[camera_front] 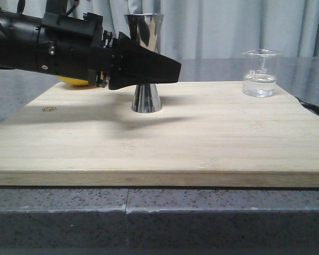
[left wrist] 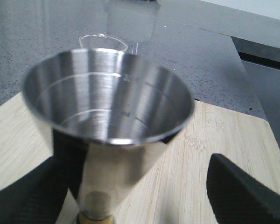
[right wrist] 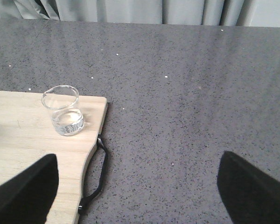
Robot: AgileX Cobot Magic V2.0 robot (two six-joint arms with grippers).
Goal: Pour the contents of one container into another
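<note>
Two wide-open fingers of the left gripper [camera_front: 173, 68] flank the steel jigger [camera_front: 145, 64], unclamped; the next move probably needs closing, while the wide right gripper [right wrist: 140, 186] must fetch the glass beaker [camera_front: 261, 73] at 3 o'clock.

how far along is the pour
Early. Nothing is poured: the small clear glass beaker stands untouched on the wooden board, liquid inside. The left tool is open around the tall steel hourglass jigger. The right tool is open, away from the beaker. Lifting and pouring remain.

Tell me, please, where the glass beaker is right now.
In the front view the glass beaker stands at the wooden board's far right corner, well right of the steel jigger.
</note>
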